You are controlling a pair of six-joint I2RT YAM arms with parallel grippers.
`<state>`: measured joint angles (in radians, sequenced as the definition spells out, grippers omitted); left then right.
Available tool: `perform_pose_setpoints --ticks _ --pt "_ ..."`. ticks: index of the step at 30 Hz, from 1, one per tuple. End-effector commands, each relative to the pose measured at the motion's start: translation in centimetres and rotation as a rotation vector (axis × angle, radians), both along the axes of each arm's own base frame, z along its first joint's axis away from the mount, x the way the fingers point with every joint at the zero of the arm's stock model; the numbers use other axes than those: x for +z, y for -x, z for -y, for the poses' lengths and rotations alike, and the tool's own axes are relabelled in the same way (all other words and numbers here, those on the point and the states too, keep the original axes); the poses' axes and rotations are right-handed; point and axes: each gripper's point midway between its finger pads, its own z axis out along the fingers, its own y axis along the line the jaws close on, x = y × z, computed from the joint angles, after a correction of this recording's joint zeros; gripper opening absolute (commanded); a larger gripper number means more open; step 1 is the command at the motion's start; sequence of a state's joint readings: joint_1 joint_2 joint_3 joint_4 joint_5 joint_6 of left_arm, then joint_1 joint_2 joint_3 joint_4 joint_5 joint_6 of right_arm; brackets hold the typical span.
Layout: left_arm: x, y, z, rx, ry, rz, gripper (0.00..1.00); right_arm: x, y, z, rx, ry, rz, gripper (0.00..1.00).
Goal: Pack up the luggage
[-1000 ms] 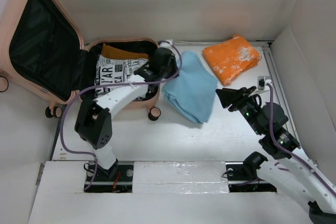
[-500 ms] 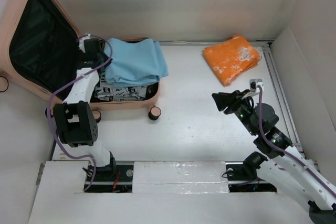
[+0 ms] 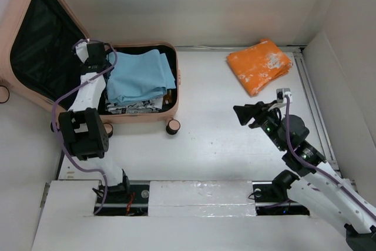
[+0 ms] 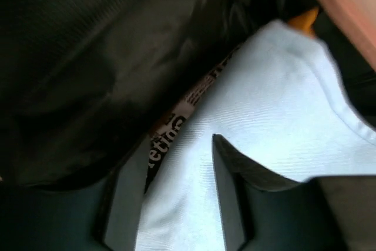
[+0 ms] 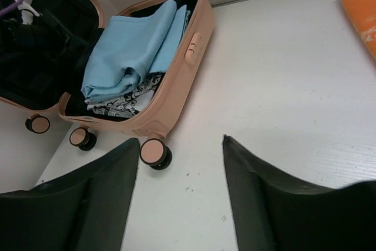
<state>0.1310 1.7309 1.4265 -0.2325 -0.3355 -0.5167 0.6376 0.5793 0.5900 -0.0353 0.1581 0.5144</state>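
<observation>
- The left gripper point(image 3: 94, 52) hangs over the far left corner of the open suitcase point(image 3: 141, 117), close to where the black-lined lid point(image 3: 44, 45) stands up. Its jaws are spread wide and grip nothing.
- Right under those jaws lies a folded blue cloth point(image 3: 138, 77). In the left wrist view it fills the gap between the fingers point(image 4: 232, 192); I cannot tell whether the tips touch it.
- A black-and-white printed cloth point(image 3: 138, 106) lies beneath the blue one, peeping out beside one finger and along the suitcase's near side.
- The right gripper point(image 3: 244, 113) hovers above the bare table point(image 3: 211, 139), jaws wide with nothing between them.
- The suitcase sits well ahead of the right jaws and off to their left, one wheel point(image 5: 155, 152) nearest to them.
- An orange cloth point(image 3: 258, 66) lies on the table beyond the right jaws, well apart from the suitcase.
</observation>
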Motion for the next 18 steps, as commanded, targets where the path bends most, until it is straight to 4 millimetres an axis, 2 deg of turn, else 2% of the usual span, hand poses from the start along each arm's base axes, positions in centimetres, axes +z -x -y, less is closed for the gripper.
perform_pose_setpoints --ticks 1,2,3,5,6,8,9,10,11,12,13,14,15,16,17,18 --pt "9.8 0.4 1.8 -0.006 -0.096 0.2 0.46 1.2 -0.1 -0.8 0.028 -0.021 0.044 0.67" --pt "11.1 0.3 3.3 -0.037 -0.105 0.234 0.48 1.4 -0.1 -0.8 0.028 -0.026 0.051 0.7" --pt "13.6 0.5 7.4 -0.123 -0.116 0.291 0.48 1.1 -0.3 -0.9 0.028 -0.019 0.042 0.73" --pt "16.4 0.3 12.3 -0.214 -0.113 0.373 0.49 1.6 -0.2 -0.9 0.028 -0.025 0.05 0.8" --pt "17.1 0.9 17.4 -0.325 -0.1 0.4 0.5 1.8 -0.5 -0.9 0.018 -0.025 0.05 0.8" --pt "18.4 0.6 22.7 -0.432 -0.04 0.445 0.52 3.5 -0.3 -0.1 -0.014 -0.059 0.064 0.81" --pt "17.9 0.6 25.8 -0.52 0.004 0.439 0.52 3.8 -0.1 0.4 -0.031 -0.068 0.057 0.81" --pt "15.6 0.7 30.5 -0.613 0.038 0.396 0.52 4.9 -0.1 1.5 -0.081 -0.084 0.076 0.81" --pt "14.6 0.6 33.0 -0.663 0.067 0.382 0.52 5.6 0.1 2.2 -0.105 -0.109 0.091 0.79" --pt "14.6 0.5 35.6 -0.712 0.095 0.385 0.52 7.0 0.9 3.4 -0.134 -0.141 0.126 0.76" --pt "11.0 0.8 40.2 -0.787 0.11 0.316 0.52 7.3 0.8 4.6 -0.197 -0.162 0.128 0.69" --pt "9.7 0.9 42.5 -0.82 0.11 0.296 0.52 8.0 0.9 5.6 -0.236 -0.18 0.143 0.6" --pt "10.1 1.0 44.5 -0.849 0.114 0.292 0.52 7.7 0.6 6.2 -0.278 -0.176 0.134 0.42" --pt "8.8 1.2 46.2 -0.857 0.124 0.264 0.52 7.7 0.3 6.9 -0.321 -0.175 0.118 0.34" --pt "5.5 1.8 48.8 -0.887 0.112 0.202 0.5 8.0 -0.3 8.2 -0.408 -0.177 0.114 0.3" --pt "4.9 2.3 50.0 -0.898 0.123 0.194 0.5 6.2 -1.7 7.9 -0.45 -0.121 0.064 0.28"
